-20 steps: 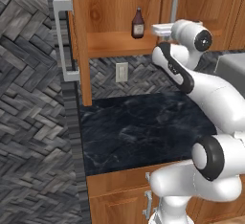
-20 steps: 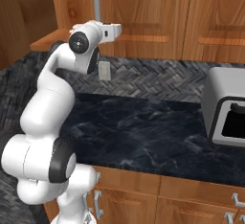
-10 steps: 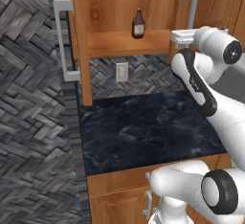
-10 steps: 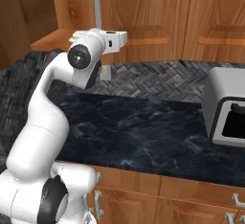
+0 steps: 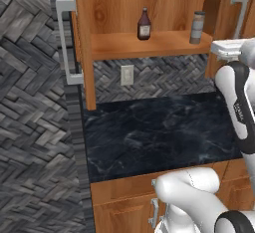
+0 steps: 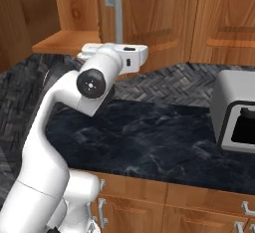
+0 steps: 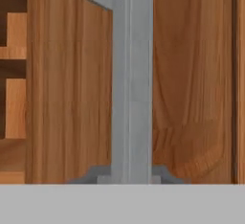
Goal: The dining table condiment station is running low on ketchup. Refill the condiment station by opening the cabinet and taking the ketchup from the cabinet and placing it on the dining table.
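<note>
Ketchup [image 5: 144, 24] on open cabinet [image 5: 149, 45] shelf above black counter [image 5: 154, 127]; fingers' state unclear.

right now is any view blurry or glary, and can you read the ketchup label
Hand view: soft and blurred up close on the handle, flat light. Left base view: sharp, no glare; the ketchup is too small to read its label. Right base view: clear, with a soft sheen on the counter.

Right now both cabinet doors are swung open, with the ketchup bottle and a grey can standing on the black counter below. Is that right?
Not quite: the ketchup bottle and the grey can stand on the wooden shelf inside the cabinet, not on the black counter. The left base view shows it. Both doors are indeed open.
</note>
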